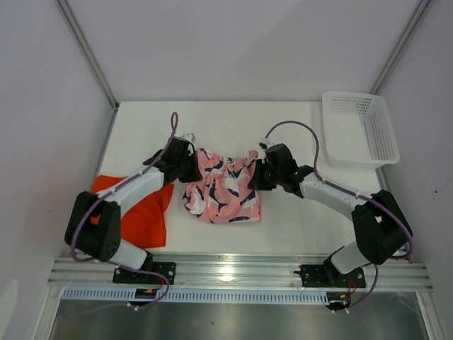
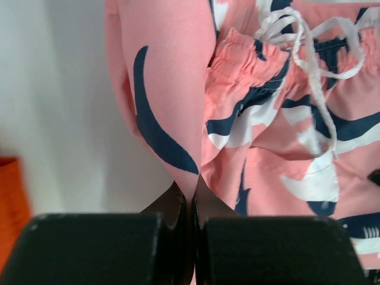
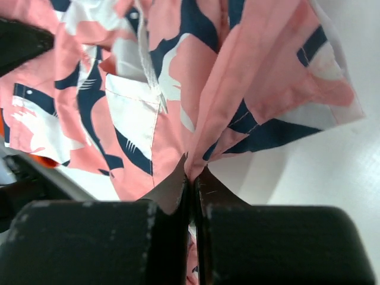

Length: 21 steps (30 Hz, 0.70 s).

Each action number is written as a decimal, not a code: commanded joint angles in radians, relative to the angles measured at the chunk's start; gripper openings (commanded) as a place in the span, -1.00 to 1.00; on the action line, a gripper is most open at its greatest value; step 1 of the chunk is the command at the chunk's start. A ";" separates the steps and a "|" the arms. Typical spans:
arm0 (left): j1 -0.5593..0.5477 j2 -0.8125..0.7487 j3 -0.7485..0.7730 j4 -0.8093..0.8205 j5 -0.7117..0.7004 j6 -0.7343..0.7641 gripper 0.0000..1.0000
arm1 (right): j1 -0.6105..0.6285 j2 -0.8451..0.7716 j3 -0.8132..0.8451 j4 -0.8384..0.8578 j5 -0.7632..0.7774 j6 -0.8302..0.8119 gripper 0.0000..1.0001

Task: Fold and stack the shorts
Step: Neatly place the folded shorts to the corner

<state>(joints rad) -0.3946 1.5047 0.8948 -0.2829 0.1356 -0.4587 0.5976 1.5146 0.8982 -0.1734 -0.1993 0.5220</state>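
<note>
Pink printed shorts [image 1: 223,193] spread mid-table [image 1: 297,134] between both grippers, left gripper [image 1: 192,166] pinched tight on their left waistband corner, right gripper [image 1: 255,176] clamped on the right corner, orange shorts [image 1: 145,216] flat under the left arm

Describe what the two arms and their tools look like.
The left arm and right arm match: white links with black joint housings. A purple cable loops along each. The left tool and right tool are black, with blocky matte fingers tapering to thin tips. No markings show.
</note>
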 commanded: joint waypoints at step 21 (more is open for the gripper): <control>0.589 -0.570 0.242 -0.731 -0.353 0.198 -1.00 | 0.505 0.404 0.634 0.116 0.072 0.153 -1.00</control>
<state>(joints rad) 0.1276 0.9741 1.0981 -0.9661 -0.1757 -0.3321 1.0676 1.8721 1.4696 -0.1490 -0.1577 0.6300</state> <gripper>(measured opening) 0.007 0.009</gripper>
